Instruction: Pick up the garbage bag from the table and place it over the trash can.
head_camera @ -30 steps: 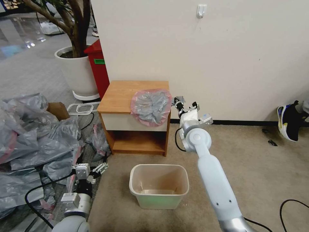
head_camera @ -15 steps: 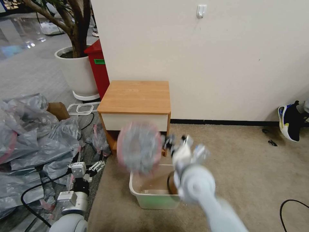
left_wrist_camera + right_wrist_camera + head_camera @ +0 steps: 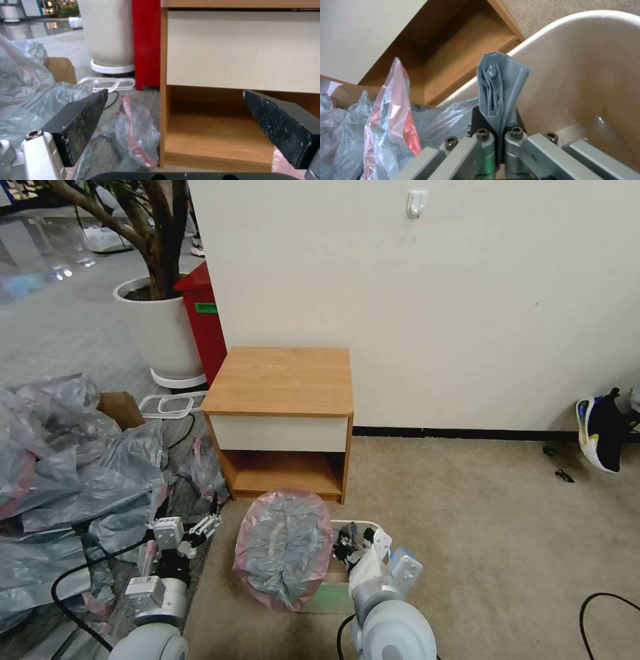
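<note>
The garbage bag (image 3: 283, 550), crinkly grey with a pink-red rim, hangs spread out over the left part of the beige trash can (image 3: 353, 527) on the carpet. My right gripper (image 3: 351, 545) is just right of it, above the can, shut on a gathered fold of the bag (image 3: 500, 90); the can's inner wall (image 3: 586, 75) lies right beyond it. The table (image 3: 283, 380) stands behind the can with its top bare. My left gripper (image 3: 193, 530) hangs open low at the left, holding nothing, its fingers (image 3: 80, 120) facing the table's open shelf (image 3: 213, 140).
A big heap of grey bags (image 3: 67, 480) covers the floor at left, with a cardboard box (image 3: 120, 407) behind it. A white plant pot (image 3: 157, 327) and a tall red bin (image 3: 203, 320) stand left of the table. A shoe (image 3: 600, 433) and a black cable (image 3: 600, 607) lie at right.
My right gripper has carried the garbage bag off the table top, down and toward me, to the trash can. The left arm has barely moved.
</note>
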You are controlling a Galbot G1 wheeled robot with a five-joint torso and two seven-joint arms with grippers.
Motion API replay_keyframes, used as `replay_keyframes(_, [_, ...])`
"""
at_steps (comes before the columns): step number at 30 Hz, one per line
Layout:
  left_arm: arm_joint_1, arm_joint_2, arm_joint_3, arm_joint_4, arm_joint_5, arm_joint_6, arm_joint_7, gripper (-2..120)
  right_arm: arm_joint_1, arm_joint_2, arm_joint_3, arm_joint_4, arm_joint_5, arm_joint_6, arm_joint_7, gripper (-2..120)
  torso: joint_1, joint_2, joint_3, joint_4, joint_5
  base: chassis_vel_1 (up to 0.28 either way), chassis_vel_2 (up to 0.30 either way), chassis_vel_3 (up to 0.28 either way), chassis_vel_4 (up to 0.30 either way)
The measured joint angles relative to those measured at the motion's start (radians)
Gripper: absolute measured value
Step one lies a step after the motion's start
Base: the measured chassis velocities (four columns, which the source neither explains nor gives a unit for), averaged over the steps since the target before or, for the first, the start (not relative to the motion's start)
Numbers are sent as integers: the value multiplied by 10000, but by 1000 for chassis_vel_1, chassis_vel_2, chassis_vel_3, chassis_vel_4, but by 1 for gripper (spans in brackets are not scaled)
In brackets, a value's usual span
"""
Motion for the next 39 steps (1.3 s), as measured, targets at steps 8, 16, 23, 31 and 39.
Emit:
replay_keyframes(8, [209,86,130,-295,135,144,242,100,-209,-33,-110,97,-267,-201,250,22,0,0,0,0,0,0,0,0,0])
replay_keyframes(16, [477,253,176,-612,132,253,1307,100,-607,-257,-99,616,-899,-219,537,51,0,0,0,1,0,0,0,0,0])
replay_keyframes(23, [498,303,356,-732,98,-284,2171,100,-554,-435,280,897,-1234,-263,563,80,0,0,0,0,0,0,0,0,0])
replay_keyframes(31, [608,556,592,-1335,626,-1434,2021,100,-490,-423,747,967,-1840,-71,269,100,0,0,0,1,0,0,0,0,0])
replay_keyframes(39, [466,1192,1046,-3528,-1716,1659,2199,100,-467,-193,965,861,-2439,207,-58,100,0,0,1,0,2,0,0,0,0])
